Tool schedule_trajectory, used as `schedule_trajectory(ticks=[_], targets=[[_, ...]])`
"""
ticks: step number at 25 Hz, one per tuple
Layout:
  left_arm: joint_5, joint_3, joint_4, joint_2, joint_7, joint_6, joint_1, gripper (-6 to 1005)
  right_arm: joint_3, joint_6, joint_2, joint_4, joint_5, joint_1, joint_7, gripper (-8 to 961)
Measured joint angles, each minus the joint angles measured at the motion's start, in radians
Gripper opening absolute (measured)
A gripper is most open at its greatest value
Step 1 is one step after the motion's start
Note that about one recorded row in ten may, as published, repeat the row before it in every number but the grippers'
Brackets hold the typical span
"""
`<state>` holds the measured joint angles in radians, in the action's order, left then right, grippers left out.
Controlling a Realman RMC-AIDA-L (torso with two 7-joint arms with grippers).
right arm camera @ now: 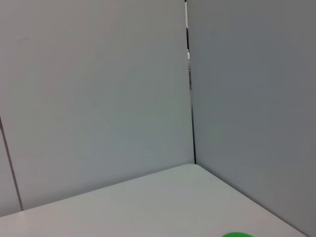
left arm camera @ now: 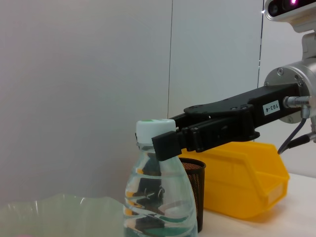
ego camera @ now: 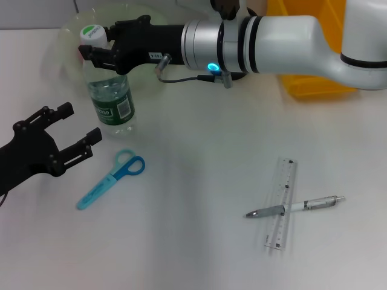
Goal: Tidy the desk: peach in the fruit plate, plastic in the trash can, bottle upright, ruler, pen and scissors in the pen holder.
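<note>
Right gripper (ego camera: 97,49) reaching across from the robot's right, fingers closed on the neck of the bottle (ego camera: 110,99) just under the white cap (ego camera: 92,33). Bottle standing upright on the desk (ego camera: 199,254); hold near the top probably meant to steady it while it settles on its base. Seen from the left wrist, dark fingers (left arm camera: 170,143) pressed against the neck, water level inside.

Left gripper (ego camera: 75,130) idle, just beside the bottle's base on the near side, jaws spread wide, nothing between them.

Fruit plate (ego camera: 69,30) directly behind the right gripper, pale green scalloped rim partly hidden by the arm. No peach clearly visible. Trash can (ego camera: 314,87), yellow, behind the right forearm; pen holder (left arm camera: 195,190), black mesh, beside it in the left wrist view, past the bottle.

Scissors (ego camera: 112,178) flat on the desk near the left gripper, sheath on. Ruler (ego camera: 281,202) and pen (ego camera: 296,206) well away from both grippers, pen lying crosswise over the ruler. All three likely still to be moved.

Writing: white tag on the right gripper housing, looks like "103-4" inverted. Green bottle label with a barcode; brand text unreadable. Green logo on cap, not legible.
</note>
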<state>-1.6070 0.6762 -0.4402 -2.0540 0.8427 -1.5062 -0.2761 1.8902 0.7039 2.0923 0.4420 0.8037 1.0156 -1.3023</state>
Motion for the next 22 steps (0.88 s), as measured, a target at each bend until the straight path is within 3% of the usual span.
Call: schedule_trajectory(ticks=[22], targets=[[-0.001, 0.0, -0.001, 0.005, 0.007, -0.008, 0.003, 788, 0.0, -0.001, 0.0, -0.002, 0.0, -0.023, -0.003, 443]])
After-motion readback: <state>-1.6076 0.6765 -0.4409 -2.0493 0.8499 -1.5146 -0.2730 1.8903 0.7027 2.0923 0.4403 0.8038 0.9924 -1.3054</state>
